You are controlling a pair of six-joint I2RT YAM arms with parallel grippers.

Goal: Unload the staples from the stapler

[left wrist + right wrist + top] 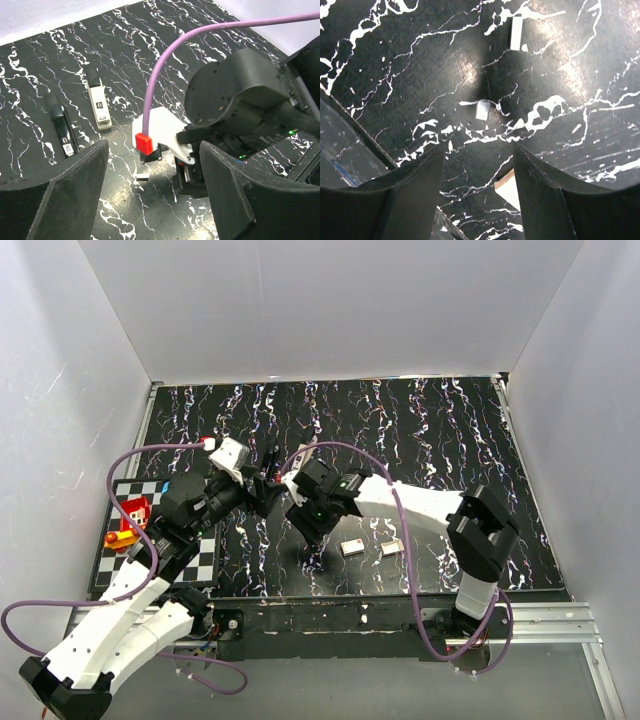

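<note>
- Left gripper [155,165]: jaws spread wide with nothing between them, above the black marbled table [30,60].
- The stapler [61,131], dark and slim, lies flat on the table ahead of the left gripper, out past its left finger.
- A pale slim piece [98,104] lies just beside the stapler, not touching it.
- Right gripper [477,155]: jaws apart and empty, close in front of the left gripper.
- A small pale strip [482,110] lies on the table just ahead of the right gripper's fingertips.

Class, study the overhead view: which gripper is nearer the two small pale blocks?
Right. The right gripper hangs just beside the pale blocks, on their left-arm side; the left gripper sits farther off, beyond it.
</note>
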